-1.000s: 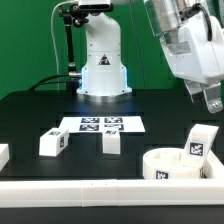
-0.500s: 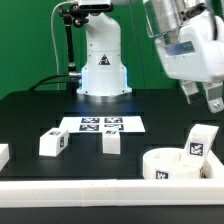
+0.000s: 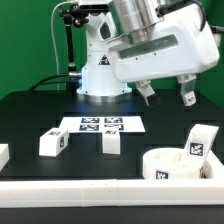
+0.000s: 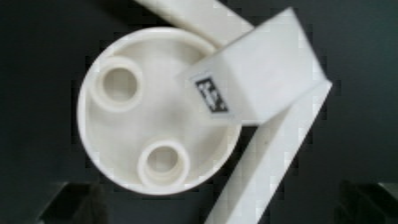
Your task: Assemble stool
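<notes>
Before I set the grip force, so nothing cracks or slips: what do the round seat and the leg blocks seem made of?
Seat: apparently white plastic, matte; even colour, rounded sockets, no grain or glare. Leg blocks: seemingly the same matte white plastic, sharp-cornered; their black-and-white tags look like printed labels, though the blur leaves that open.

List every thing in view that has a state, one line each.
hand: open, empty, hovering above the table.
seat: lying flat, sockets up, two visible sockets empty.
leg by the seat: upright at its edge; whether fitted, unclear.
leg at the exterior view's left: loose on the table.
leg before the marker board: loose on the table.
</notes>
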